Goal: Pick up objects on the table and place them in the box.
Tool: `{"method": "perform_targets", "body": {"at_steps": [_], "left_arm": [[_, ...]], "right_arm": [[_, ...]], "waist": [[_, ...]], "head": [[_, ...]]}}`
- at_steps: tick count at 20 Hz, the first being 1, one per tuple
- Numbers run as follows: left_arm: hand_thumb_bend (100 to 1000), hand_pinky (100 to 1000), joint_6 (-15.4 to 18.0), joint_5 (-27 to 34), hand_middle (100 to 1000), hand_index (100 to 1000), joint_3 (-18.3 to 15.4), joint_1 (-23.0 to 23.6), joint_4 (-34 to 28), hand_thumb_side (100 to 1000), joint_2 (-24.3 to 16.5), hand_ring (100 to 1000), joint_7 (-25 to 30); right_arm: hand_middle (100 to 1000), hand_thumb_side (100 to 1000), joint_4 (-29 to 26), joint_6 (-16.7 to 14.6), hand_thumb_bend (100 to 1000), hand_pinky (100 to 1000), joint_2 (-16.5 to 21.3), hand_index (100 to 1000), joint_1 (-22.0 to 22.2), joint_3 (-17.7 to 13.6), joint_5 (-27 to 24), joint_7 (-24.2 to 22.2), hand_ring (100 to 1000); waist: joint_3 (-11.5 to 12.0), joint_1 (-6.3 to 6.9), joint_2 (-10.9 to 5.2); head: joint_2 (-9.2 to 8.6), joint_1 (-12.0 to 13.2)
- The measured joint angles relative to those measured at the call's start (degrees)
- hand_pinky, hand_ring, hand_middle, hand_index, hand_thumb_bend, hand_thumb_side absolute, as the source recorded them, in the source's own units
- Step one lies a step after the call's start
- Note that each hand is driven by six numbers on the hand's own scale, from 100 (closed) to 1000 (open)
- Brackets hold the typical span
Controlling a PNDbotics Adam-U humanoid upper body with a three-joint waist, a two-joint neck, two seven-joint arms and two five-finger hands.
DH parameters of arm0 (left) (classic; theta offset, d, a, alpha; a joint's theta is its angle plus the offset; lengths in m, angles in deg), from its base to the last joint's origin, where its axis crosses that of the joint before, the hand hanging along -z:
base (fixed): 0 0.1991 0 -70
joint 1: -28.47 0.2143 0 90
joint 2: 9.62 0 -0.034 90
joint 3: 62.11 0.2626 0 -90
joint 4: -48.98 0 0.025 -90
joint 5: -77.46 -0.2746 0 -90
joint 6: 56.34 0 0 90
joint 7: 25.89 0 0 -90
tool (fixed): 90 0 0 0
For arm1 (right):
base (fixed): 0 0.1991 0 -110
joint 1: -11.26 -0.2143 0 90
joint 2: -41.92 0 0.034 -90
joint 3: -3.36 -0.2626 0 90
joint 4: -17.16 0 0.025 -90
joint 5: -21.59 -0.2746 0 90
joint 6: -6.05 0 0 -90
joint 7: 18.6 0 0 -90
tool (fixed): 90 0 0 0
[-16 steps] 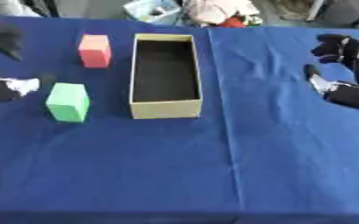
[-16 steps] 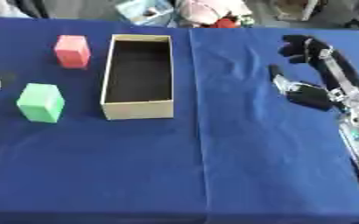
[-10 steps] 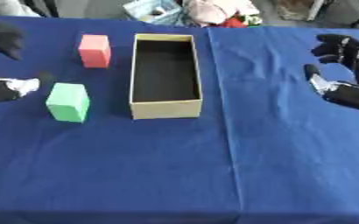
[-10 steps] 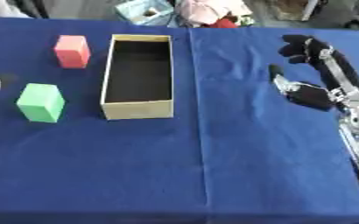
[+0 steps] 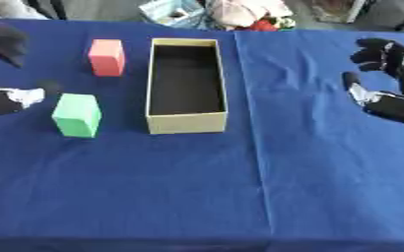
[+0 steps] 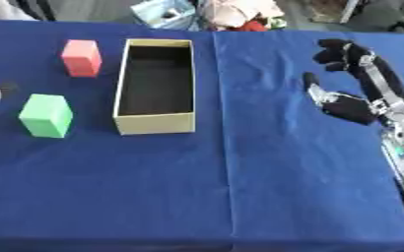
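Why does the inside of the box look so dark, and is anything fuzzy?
In the left eye view the box has tall tan walls shading a black inside, with nothing visible in it. In the right eye view the right hand is slightly blurred; the green block and pink block have soft edges, and no glare shows on the blue cloth.

Matt cardboard box [image 5: 186,84] and two matt blocks sit on creased blue cloth [image 5: 240,187].

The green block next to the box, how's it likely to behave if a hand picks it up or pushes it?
The green block has flat faces and crisp edges, so it probably won't roll. It stands about as tall as wide, so a high push might tip it. It looks stiff and likely light, perhaps foam, though that's a guess from its matte look.
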Motion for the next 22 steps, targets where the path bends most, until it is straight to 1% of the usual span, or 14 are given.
{"method": "perform_targets", "body": {"at_steps": [3,6,10,13,17,22], "left_arm": [[721,648,0.11,-2.26,577,744,0.53,-0.1,0.31,193,-1.07,549,2.58],[706,658,0.43,-6.03,601,756,1.85,-0.87,1.28,181,-2.9,570,7.8],[684,666,1.61,-10.93,619,762,4.58,-2.99,3.29,152,-5.81,588,15.61],[671,665,2.77,-13.64,623,763,6.66,-5.04,5.47,129,-7.45,592,19.69],[649,664,4.03,-16.51,627,764,8.96,-7.52,9.16,100,-8.29,590,22.28],[646,663,4.94,-20.29,631,763,11.52,-11.47,14.43,100,-8.18,593,22.6]], "right_arm": [[682,282,0.0,0.0,201,761,0.0,876,0.0,0.02,0.0,0.0,779],[682,281,0.01,0.04,200,761,0.0,877,0.0,0.03,0.0,-0.05,779],[682,282,0.01,0.08,199,761,0.0,877,0.0,0.05,0.0,-0.11,779],[681,282,0.01,0.09,197,761,0.0,877,-0.01,0.06,0.0,-0.13,779],[681,282,0.01,0.07,197,761,0.0,876,-0.01,0.06,0.0,-0.17,778],[681,283,0.02,-0.05,194,761,0.0,877,-0.01,0.09,0.0,-0.33,778]], "waist": [[0.0,0.01,0.0],[-0.06,0.03,-0.1],[-0.2,0.05,-0.22],[-0.46,0.12,-0.23],[-0.58,0.2,-0.25],[-0.9,0.27,-0.35]], "head": [[0.0,0.0],[-0.01,0.0],[-0.02,0.02],[-0.05,0.03],[-0.07,0.04],[-0.08,0.06]]}}
